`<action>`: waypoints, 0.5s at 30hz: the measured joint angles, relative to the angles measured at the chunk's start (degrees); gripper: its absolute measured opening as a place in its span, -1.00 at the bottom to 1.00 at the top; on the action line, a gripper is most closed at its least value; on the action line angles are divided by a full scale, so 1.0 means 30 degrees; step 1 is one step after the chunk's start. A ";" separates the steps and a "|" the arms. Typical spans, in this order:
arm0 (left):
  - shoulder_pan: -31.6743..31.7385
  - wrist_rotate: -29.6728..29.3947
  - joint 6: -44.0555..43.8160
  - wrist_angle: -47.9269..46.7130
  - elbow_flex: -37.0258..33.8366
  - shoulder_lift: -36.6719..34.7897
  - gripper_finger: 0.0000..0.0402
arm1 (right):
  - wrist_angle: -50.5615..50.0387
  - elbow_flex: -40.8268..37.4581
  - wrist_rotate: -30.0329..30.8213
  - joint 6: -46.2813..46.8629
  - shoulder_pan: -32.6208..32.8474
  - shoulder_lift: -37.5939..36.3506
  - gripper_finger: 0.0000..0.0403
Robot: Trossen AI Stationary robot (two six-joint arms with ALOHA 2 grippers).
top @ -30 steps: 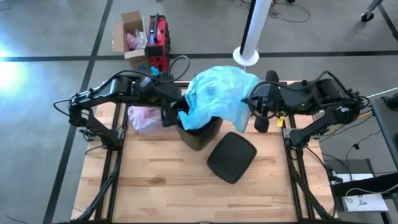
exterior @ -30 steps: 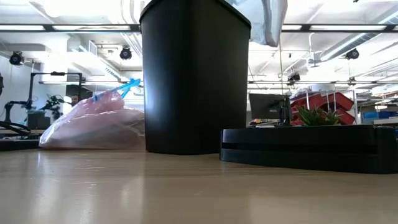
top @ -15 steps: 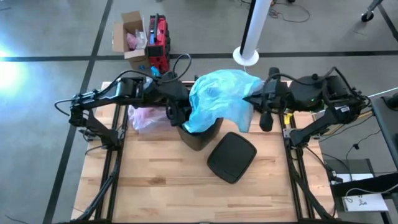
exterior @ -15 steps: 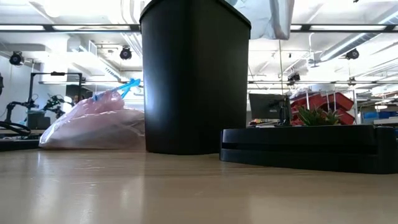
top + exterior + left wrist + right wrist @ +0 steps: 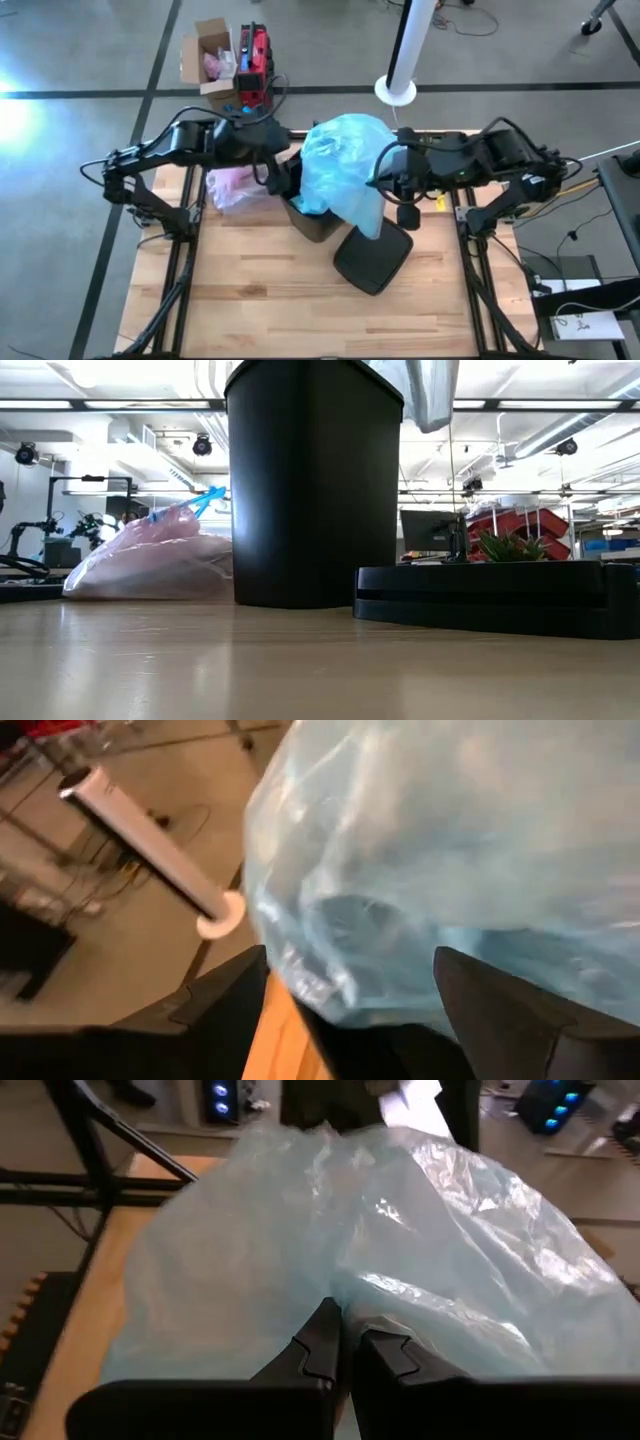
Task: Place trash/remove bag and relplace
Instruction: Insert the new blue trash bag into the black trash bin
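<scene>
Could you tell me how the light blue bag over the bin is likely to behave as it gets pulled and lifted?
The light blue bag looks thin and crinkly, so it is probably floppy. It billows above the black bin, suggesting it is light. The right end effector pinches just a fold, which may slip.

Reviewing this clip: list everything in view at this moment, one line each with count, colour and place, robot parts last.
light blue bag: one, translucent blue, draped over the bin's mouth and hanging down its right side
bin: one, black, upright at table centre
lid: one, black, flat on the table in front and right of the bin
pink bag: one, pale pink with blue ties, filled, on the table left of the bin
cardboard box: one, brown, on the floor behind the table
white pole: one, on the floor behind the table
left gripper: one, dark, fingers spread at the bin's left rim against the blue bag
right gripper: one, dark, shut on the blue bag
</scene>
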 joint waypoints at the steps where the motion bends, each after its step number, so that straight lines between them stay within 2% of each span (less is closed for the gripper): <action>1: 0.0074 -0.0225 -0.0116 -0.0007 -0.0275 0.0024 0.36 | -0.0219 0.0363 -0.0074 0.0053 0.0000 0.0114 -1.00; 7: 0.0737 -0.0520 -0.0222 0.1166 -0.2008 -0.0076 0.35 | -0.3455 0.2664 -0.0468 0.1477 0.0229 0.0730 -1.00; 10: 0.1265 -0.0522 -0.0917 0.3765 -0.3110 -0.0073 0.35 | -0.4984 0.3265 -0.0472 0.2492 0.0495 0.0969 -1.00; 13: 0.1576 -0.0421 -0.1637 0.6045 -0.4512 0.0108 0.34 | -0.5163 0.3333 -0.0540 0.2952 0.0784 0.1029 -1.00; 15: 0.1625 0.0339 -0.1673 0.6718 -0.5449 0.0382 0.34 | -0.5151 0.3332 -0.0725 0.3016 0.0932 0.1143 -1.00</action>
